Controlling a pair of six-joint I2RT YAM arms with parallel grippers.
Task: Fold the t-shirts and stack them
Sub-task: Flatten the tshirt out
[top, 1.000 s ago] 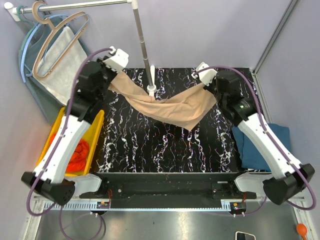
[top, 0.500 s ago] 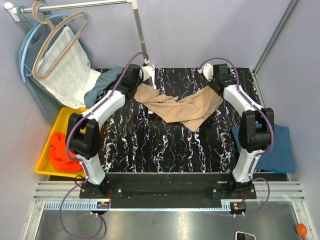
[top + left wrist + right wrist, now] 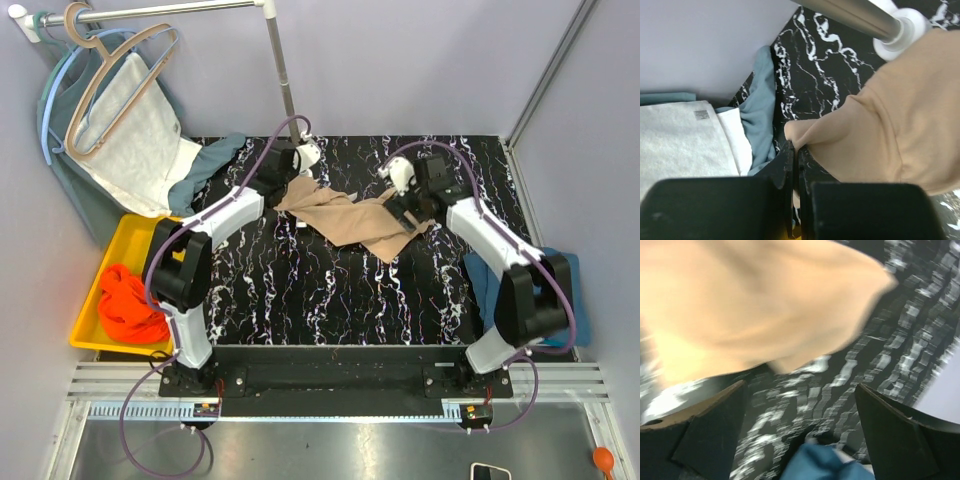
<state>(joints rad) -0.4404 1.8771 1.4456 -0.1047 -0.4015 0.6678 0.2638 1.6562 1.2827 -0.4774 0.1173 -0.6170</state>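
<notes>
- Two tools share one garment. The left tool [image 3: 795,150] is pinched tight on a small fold at the edge of the beige shirt [image 3: 890,115]. The right tool [image 3: 800,405] stands wide apart with nothing between its fingers.
- Past the left tool's tip the shirt runs off to its right. The round pole foot [image 3: 900,30] sits just beyond that cloth. A grey-green cloth [image 3: 760,110] and a white towel [image 3: 680,145] lie to the tool's left.
- Ahead of the right tool, a loose corner of the shirt rests on the desk [image 3: 910,350], near the fingers but not touched.
- The step looks like spreading the shirt flat before any fold. The right tool would do best to take an outer corner rather than a bunch from the middle.
- Both tools should then draw apart until the cloth is taut and lay it down clear of the pole foot. The left pinch is thin, so the pull should be gentle.
- The blue shirt [image 3: 570,290] lies well off to the right tool's outer side, at the desk's edge. The orange shirt [image 3: 125,305] sits in a yellow bin [image 3: 140,235], well back from the left tool.
- The right wrist view is blurred, and a blue patch at its bottom edge cannot be identified.
- Which part of the shirt the left tool holds is unclear, because collar and sleeves are lost in the rumples. The right arm also covers part of the blue shirt.
</notes>
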